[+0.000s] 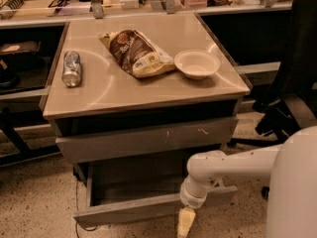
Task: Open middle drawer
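The middle drawer (133, 208) is pulled out below the cabinet top. Its plain grey front panel faces me and its smooth grey tray (133, 180) shows inside. Above it is the taller grey front with white scratch marks (148, 140). My gripper (185, 223) hangs pointing down at the end of the white arm (228, 165). It is just in front of the right part of the open drawer's front panel, low near the floor.
On the beige cabinet top (114, 90) lie a can (72, 68), a brown snack bag (136, 53) and a white bowl (197, 63). A black office chair (292, 93) stands at the right. Shelving and a desk run along the back and left.
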Motion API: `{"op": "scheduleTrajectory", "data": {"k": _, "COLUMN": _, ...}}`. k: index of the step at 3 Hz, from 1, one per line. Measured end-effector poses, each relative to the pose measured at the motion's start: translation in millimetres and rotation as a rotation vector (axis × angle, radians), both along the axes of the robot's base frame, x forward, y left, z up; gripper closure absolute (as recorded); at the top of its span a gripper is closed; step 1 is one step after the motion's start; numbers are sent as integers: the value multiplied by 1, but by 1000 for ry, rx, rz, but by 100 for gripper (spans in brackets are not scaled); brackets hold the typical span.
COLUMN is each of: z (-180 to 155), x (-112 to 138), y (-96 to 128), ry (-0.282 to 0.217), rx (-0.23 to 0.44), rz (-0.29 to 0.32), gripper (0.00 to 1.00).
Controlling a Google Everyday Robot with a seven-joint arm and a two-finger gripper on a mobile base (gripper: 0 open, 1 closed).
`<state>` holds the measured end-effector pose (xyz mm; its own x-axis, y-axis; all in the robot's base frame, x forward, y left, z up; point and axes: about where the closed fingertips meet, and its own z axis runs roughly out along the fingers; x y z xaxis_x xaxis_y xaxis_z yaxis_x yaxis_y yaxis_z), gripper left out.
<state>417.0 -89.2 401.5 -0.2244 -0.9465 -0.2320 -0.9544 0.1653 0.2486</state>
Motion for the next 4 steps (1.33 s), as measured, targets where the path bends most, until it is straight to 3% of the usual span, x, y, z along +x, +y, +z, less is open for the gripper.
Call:
{"op": "scheduleTrajectory", "data": {"k": 1, "z": 2, "x": 0, "y": 0, "ry": 0, "rx": 0, "rz": 0, "gripper": 0}}
{"op": "scheduleTrajectory", "data": {"k": 2, "z": 2, "x": -23, "y": -4, "ry": 46, "rx": -17, "rz": 8, "gripper": 0}}
{"op": "scheduleTrajectory", "data": {"k": 3, "z": 7, "x": -24, "y": -4, "ry": 49, "rx": -17, "rz": 6, "gripper": 0}}
{"op": "scheduleTrajectory", "data": {"k": 4, "z": 8, "x": -63, "y": -12, "ry": 104, "rx": -38, "rz": 17, "gripper": 0}}
